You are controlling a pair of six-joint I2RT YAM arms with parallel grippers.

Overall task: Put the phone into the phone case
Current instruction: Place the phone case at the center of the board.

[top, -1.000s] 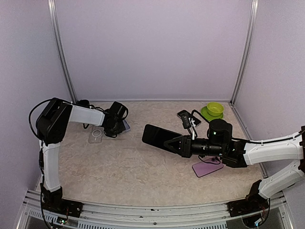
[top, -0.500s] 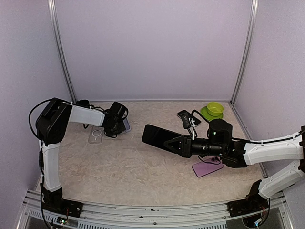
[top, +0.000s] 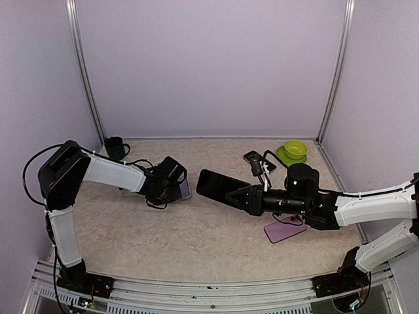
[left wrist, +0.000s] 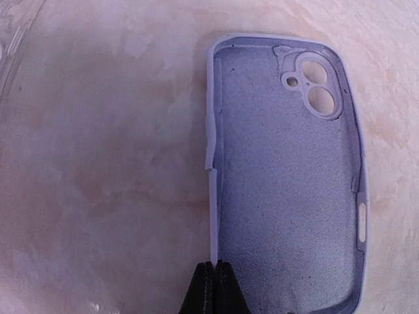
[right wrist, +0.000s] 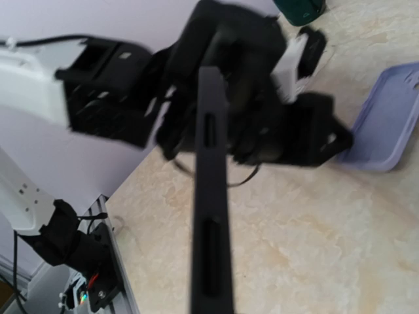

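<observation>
The left gripper (left wrist: 213, 284) is closed on the rim of the phone case (left wrist: 288, 190), and near this case the right gripper (top: 237, 197) grips the phone (top: 211, 183).

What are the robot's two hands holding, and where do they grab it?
The left gripper pinches the purple phone case by its long side rim. The right gripper holds the black phone by one end.

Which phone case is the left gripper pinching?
The pale lavender case, inside facing up, its long edge pinched by the left gripper; the darker purple case lies beside the right arm.
</observation>
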